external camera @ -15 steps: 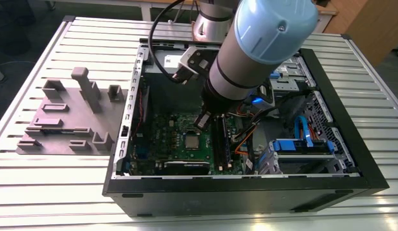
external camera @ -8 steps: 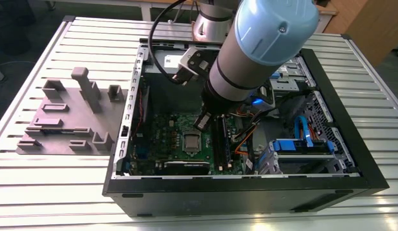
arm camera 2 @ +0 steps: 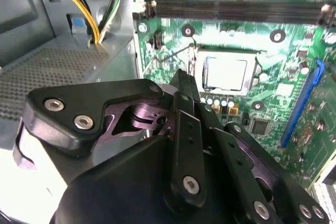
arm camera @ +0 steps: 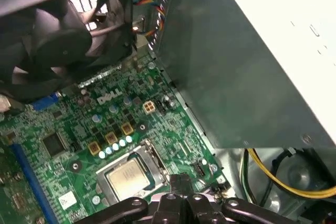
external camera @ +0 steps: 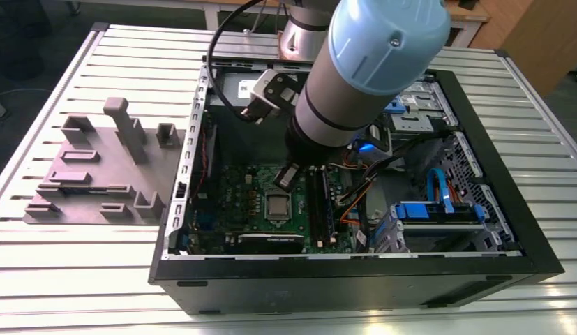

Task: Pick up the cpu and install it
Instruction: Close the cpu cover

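Cpu (arm camera 2: 226, 73): seated flat in its socket, mid motherboard (arm camera: 68, 111), inside the case (external camera: 363, 283).
Gripper (arm camera: 181, 183): close over the cpu, jaws apparently together, holding nothing.
Risk: a downward knock could shift the chip and bend socket pins.

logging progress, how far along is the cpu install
Placing looks done: the cpu lies flat in the motherboard socket. The end effector hovers just off it, carrying no chip that I can see. Left: whether the socket is latched cannot be told.
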You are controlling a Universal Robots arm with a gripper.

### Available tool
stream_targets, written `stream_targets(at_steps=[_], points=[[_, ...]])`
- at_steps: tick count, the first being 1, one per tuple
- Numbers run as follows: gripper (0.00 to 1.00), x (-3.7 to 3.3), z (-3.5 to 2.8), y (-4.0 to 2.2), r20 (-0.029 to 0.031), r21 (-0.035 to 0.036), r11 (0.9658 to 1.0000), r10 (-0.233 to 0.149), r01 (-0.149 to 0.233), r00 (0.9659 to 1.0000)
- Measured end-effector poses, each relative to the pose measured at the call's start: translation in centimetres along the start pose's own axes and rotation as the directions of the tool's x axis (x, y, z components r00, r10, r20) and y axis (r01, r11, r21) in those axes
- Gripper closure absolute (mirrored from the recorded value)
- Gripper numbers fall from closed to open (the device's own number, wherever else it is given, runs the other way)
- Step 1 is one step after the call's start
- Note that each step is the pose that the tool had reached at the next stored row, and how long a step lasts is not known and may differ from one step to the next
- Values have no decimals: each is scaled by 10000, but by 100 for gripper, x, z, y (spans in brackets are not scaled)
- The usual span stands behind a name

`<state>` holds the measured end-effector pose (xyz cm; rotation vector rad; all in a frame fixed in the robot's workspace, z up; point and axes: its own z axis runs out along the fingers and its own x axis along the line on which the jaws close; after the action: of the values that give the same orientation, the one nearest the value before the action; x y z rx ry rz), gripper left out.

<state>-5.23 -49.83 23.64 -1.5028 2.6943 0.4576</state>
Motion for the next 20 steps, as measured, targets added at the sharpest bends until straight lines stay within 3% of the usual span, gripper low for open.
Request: stream_targets(at_steps=[3,4,7,9,10,12,17,20], points=[[90,32,-1,15,-30,17,10000,4,-4,10000],[90,42,-2,14,-88,56,10000,13,-12,10000],[90,64,-5,22,-351,226,9997,55,-47,9994],[90,72,-2,32,-450,290,9996,68,-55,9990],[90,77,-2,38,-471,303,9995,68,-54,9989],[90,89,-2,56,-461,352,9994,43,-27,9989],[90,114,5,91,-366,591,9982,-60,81,9993],[90,116,4,93,-363,598,9982,-63,85,9993]])
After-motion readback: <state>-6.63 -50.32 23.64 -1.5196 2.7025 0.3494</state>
